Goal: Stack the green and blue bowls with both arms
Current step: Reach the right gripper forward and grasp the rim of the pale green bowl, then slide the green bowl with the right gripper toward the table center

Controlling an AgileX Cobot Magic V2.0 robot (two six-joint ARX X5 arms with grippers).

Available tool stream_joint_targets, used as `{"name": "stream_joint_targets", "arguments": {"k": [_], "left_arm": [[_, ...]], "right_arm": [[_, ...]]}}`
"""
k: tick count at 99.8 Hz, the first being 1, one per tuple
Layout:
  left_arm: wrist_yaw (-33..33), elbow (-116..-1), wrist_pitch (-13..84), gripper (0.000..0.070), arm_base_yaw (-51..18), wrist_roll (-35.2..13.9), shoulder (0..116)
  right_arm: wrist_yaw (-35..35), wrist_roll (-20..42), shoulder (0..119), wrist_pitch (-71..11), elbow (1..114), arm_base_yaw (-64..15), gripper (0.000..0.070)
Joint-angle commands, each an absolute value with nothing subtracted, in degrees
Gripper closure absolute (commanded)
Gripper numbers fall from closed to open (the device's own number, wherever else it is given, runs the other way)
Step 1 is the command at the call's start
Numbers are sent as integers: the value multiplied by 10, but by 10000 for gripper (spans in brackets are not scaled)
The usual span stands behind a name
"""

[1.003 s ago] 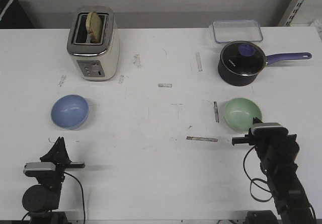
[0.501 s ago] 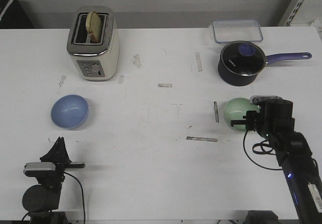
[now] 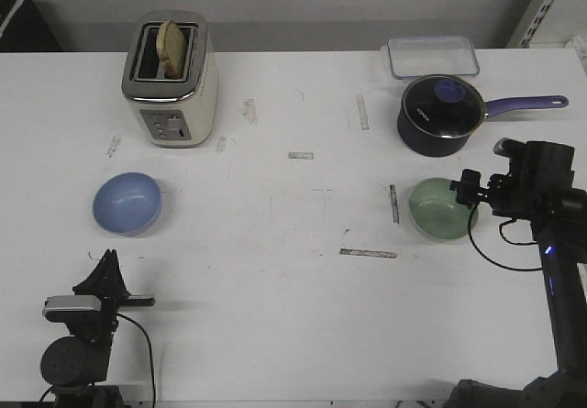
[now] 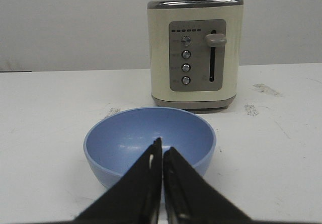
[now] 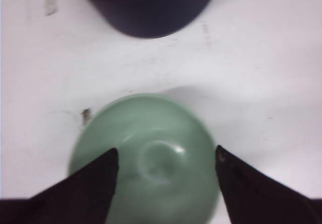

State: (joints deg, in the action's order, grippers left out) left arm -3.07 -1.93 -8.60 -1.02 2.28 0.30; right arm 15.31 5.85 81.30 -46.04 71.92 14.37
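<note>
The blue bowl point(image 3: 127, 203) sits upright at the table's left; in the left wrist view the blue bowl point(image 4: 121, 138) lies just beyond my fingertips. My left gripper point(image 3: 106, 270) rests low near the front edge, short of the bowl, and is shut and empty point(image 4: 162, 144). The green bowl point(image 3: 440, 208) sits upright at the right. My right gripper point(image 3: 470, 192) hovers over its right rim. In the right wrist view it is open point(image 5: 167, 154), its fingers apart above the green bowl point(image 5: 151, 133), holding nothing.
A cream toaster point(image 3: 170, 78) with bread in it stands behind the blue bowl. A dark pot with a purple handle point(image 3: 440, 115) stands just behind the green bowl, and a clear lidded box point(image 3: 432, 57) behind that. Tape strips mark the table's middle.
My right arm has moved a little forward, so its open gripper is now over the green bowl. The left arm and both bowls have not moved.
</note>
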Motion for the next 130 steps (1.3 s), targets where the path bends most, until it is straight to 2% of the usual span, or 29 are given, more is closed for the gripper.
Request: {"name": "stream_joint_targets", "arguments": {"k": [1,12,45,53,61,73,88,130], "left_arm": [[-32,-7,-95,699,-10,30,2],[-32,-7,-95,699,-10,30,2],[-32,-7,-95,699,-10,30,2],[-32,-7,-95,699,-10,30,2],[-32,-7,-95,699,-10,30,2],[-32,-7,-95,699,-10,30,2],[-32,-7,-95,699,-10,30,2],[-32,-7,-95,699,-10,30,2]], "right_arm": [[157,61,834,-464,730,152,249],[157,57,858,-472,730,165,198],[157,43,934,-481,730,170,211],[157,43,950,-482,730,170,262],[156,42,962,-482,730,169,348],[156,42,972,-482,730,169,488],[156,37,972,-483,730,169,697],[157,37,890,-484,730,132,699]]}}
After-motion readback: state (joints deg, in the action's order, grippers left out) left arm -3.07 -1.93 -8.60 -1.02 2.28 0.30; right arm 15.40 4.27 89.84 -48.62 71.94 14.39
